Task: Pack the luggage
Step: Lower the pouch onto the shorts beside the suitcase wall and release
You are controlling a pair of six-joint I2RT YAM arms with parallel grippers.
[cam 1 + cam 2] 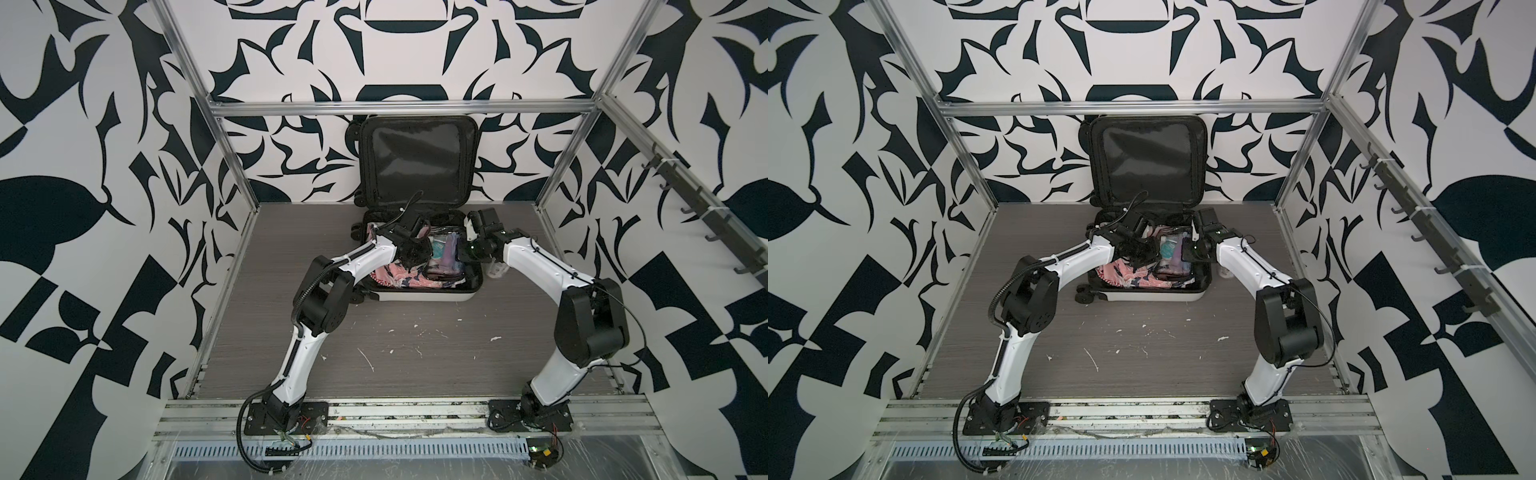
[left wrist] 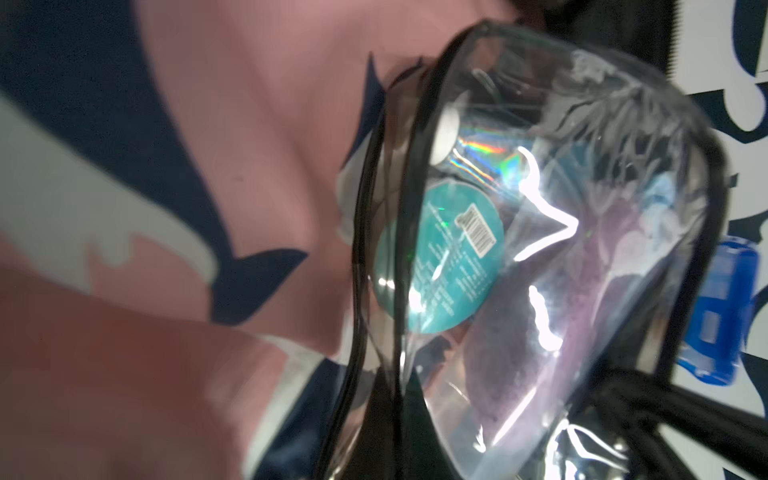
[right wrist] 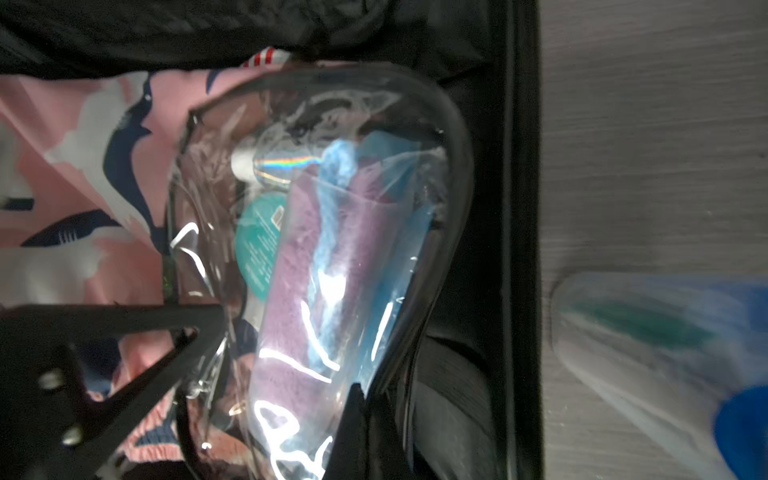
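The near half of the grey table carries only white scuff marks. Beyond it, in the middle towards the far side, the luggage lies flat with its white near wall facing the arms' bases. Inside, a pink, navy and white patterned garment fills the left part. A clear black-trimmed pouch lies on the right, overlapping the garment's edge. Through the plastic show a teal disc, a rolled purple towel and a light blue cloth. The left gripper hangs over the pouch's left edge, and the right gripper over its right edge. Both are clenched, though whether either pinches the pouch I cannot tell. On the table just right of the luggage lies a clear bottle with a blue cap. Farthest back, the black-lined lid stands upright against the patterned wall.
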